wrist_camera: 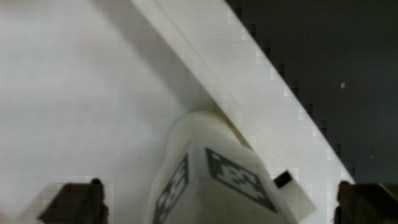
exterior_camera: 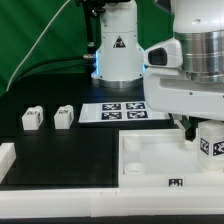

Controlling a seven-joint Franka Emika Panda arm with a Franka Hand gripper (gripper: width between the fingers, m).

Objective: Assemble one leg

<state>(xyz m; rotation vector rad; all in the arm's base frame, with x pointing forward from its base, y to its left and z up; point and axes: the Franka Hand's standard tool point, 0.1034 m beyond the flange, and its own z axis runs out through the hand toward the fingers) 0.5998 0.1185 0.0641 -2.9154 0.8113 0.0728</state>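
A leg (exterior_camera: 211, 140), a small white block with a black-and-white tag, stands upright at the front corner of the white tray (exterior_camera: 150, 165) on the exterior view's right. My gripper (exterior_camera: 204, 133) is over it, with the jaws straddling it. In the wrist view the leg (wrist_camera: 222, 172) lies between the two dark fingertips (wrist_camera: 75, 202), with a gap showing on each side. My gripper (wrist_camera: 221, 206) is open around the leg. The tray's raised rim (wrist_camera: 231, 70) runs diagonally past it. Whether the leg's foot sits in a corner socket is hidden.
Two more legs (exterior_camera: 32, 118) (exterior_camera: 64, 115) lie on the black table at the exterior view's left. The marker board (exterior_camera: 115, 112) lies behind the tray. A white fence piece (exterior_camera: 8, 157) lies at the front left. The robot base (exterior_camera: 118, 50) stands at the back.
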